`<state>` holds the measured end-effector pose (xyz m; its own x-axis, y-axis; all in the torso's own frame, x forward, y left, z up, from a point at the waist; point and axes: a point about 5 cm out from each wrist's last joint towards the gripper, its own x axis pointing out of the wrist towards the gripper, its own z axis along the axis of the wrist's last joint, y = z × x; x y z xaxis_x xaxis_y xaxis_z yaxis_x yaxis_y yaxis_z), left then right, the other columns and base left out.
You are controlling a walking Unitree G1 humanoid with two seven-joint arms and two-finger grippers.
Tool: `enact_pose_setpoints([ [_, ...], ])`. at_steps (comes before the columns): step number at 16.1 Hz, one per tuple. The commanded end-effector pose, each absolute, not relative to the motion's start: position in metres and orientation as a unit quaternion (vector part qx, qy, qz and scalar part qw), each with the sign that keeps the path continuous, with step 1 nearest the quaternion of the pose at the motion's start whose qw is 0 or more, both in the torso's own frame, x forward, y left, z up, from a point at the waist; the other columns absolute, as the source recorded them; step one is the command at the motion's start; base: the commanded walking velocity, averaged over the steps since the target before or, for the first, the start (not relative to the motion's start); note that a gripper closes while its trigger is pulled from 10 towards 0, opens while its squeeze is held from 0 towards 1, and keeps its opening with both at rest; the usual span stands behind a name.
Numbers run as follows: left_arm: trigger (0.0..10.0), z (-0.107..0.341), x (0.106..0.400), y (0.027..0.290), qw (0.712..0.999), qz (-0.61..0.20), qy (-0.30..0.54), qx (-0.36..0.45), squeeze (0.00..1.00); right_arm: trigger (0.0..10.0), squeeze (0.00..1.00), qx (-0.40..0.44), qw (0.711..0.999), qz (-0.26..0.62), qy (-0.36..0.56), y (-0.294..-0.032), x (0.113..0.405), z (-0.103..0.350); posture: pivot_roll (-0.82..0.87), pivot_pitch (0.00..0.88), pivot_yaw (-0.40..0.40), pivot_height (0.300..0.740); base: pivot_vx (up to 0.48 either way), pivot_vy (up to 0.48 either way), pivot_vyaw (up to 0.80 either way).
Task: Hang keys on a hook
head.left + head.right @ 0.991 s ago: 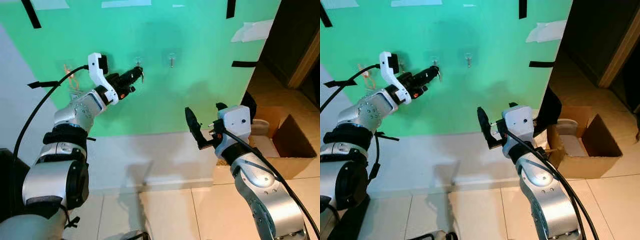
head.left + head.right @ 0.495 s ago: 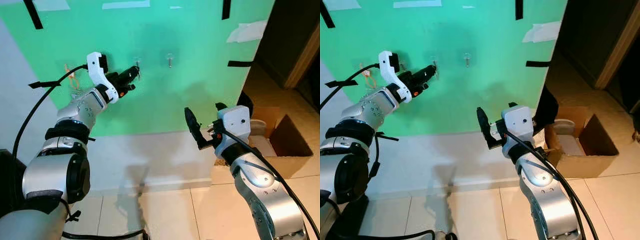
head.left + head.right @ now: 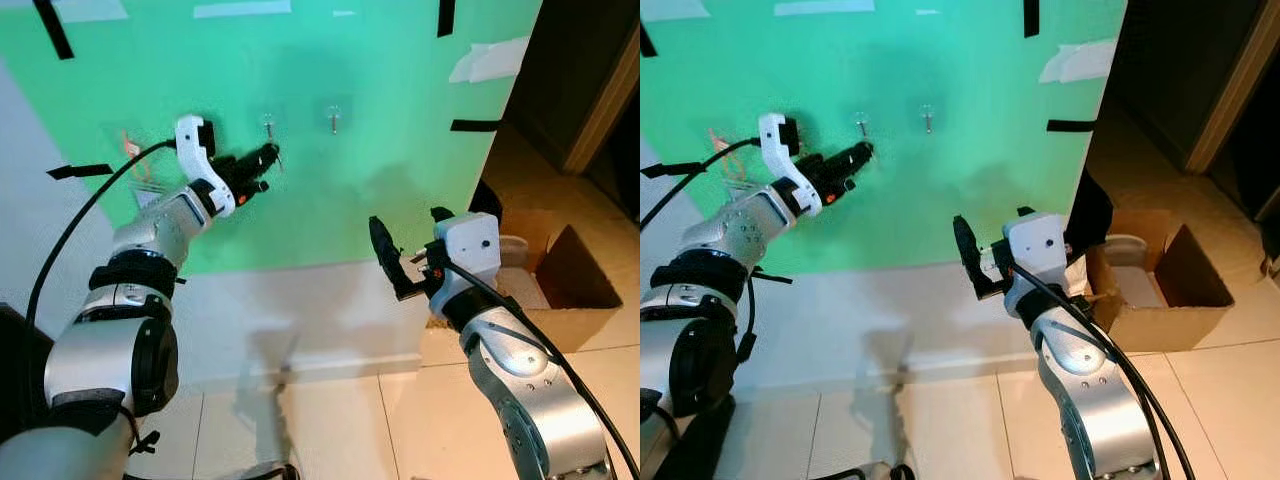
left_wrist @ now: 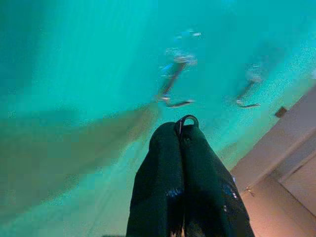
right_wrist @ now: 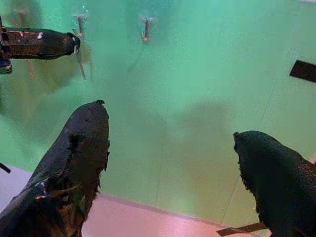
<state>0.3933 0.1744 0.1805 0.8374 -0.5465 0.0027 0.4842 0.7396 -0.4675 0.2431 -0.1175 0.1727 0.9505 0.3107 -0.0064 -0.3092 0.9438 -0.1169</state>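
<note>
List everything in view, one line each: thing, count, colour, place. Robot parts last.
Backdrop: one, green, on the wall ahead.
Hooks: two, clear with metal prongs, side by side high on the backdrop.
Tape strips: several, black and white, along the backdrop's edges.
Key ring: one, dark metal, pinched at the left claw's tip.
Cardboard box: one, brown, open, on the floor at right.
Floor tiles: beige, below the wall.
Left claw: black, shut, just below the left hook.
Right claw: black, open, held lower, facing the backdrop.

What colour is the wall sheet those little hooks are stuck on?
Green sheet, clearest in the left eye view; the hooks sit on it.
</note>
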Motion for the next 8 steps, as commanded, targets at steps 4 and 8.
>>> enact_pose_setpoints([
  [4, 10.0, 0.1792, 0.391, 0.1866, 0.939, -0.248, 0.067, -0.228, 0.0, 10.0, 0.0, -0.062, 0.985, 0.158, -0.008, -0.1167, 0.244, 0.1743, -0.15, 0.0, 0.099, 0.74, 0.0, 0.0, 0.0],
  [8, 10.0, 0.187, 0.3888, 0.1828, 0.928, -0.281, 0.043, -0.239, 0.0, 10.0, 0.0, -0.063, 0.985, 0.159, -0.009, -0.1165, 0.2447, 0.175, -0.15, 0.0, 0.099, 0.74, 0.0, 0.0, 0.0],
])
